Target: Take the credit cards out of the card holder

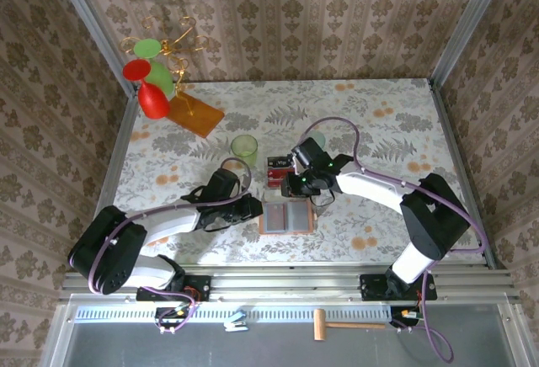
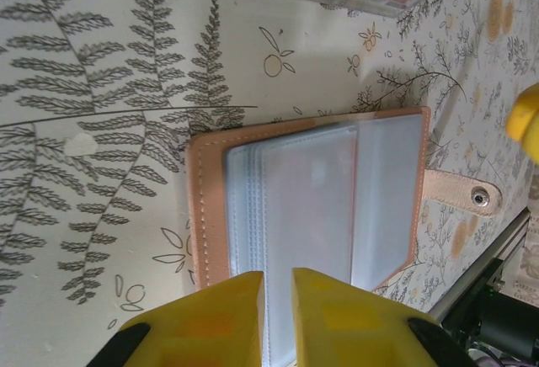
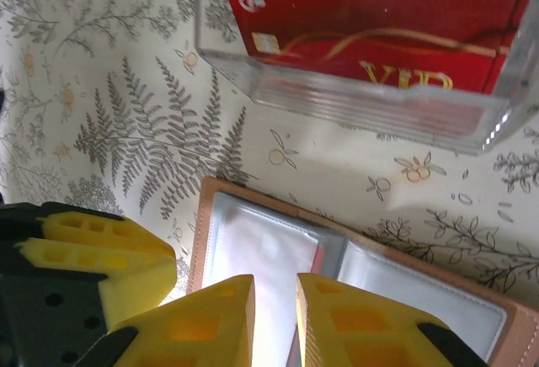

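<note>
Done: one red credit card [image 3: 370, 34] lies in the clear plastic box [image 3: 362, 106].
Left: the open tan leather card holder [image 2: 206, 215] shows a red edge [image 3: 318, 257] between its sleeves, likely another card.
Left gripper [image 2: 276, 316]: narrow, grip unclear.
Right gripper [image 3: 274, 325]: narrow, grip unclear.

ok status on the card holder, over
left pincer, right pincer: narrow gaps, low over open card holder, grip unclear. red card lies in clear tray just beyond. tray close, not blocking.

A floral-patterned bench [image 1: 379, 123] carries a translucent green plastic cup [image 1: 244, 147]. At ten o'clock from it lies a flat orange-brown board [image 1: 195, 114], at four o'clock a clear plastic box [image 3: 337, 102]. A wooden mallet [image 1: 333, 324] rests at five o'clock.
</note>
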### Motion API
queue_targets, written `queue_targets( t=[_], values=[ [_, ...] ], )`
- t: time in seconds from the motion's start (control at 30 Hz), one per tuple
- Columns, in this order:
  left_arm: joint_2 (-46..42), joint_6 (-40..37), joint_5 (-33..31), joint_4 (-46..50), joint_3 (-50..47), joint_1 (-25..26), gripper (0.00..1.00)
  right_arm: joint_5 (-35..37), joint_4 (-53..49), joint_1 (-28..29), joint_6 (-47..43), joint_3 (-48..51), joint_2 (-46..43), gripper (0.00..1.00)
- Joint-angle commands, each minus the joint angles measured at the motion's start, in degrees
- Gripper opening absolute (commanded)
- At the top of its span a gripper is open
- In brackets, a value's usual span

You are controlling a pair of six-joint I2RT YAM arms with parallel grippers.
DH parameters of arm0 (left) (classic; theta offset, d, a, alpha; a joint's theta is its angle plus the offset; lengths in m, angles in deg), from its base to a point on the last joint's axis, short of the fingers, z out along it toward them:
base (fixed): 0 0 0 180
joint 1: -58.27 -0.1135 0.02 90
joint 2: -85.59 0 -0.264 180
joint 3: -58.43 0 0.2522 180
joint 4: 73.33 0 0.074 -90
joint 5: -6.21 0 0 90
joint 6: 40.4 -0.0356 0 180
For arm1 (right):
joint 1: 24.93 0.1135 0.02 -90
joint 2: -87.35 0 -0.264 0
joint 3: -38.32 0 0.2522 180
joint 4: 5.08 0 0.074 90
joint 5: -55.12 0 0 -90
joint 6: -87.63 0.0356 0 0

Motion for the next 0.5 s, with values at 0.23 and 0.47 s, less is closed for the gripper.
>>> queue_targets(
  t=[0.23,0.47],
  values=[
    [1.1,0.1,-1.2,1.8,1.1,0.7,0.13,-5.3,5.5,0.7,8.2,5.8,-1.2,0.20],
    [1.5,-0.2,-1.1,2.0,0.6,0.7,0.12,-7.6,9.0,1.5,11.6,7.6,-0.8,0.20]
  ],
)
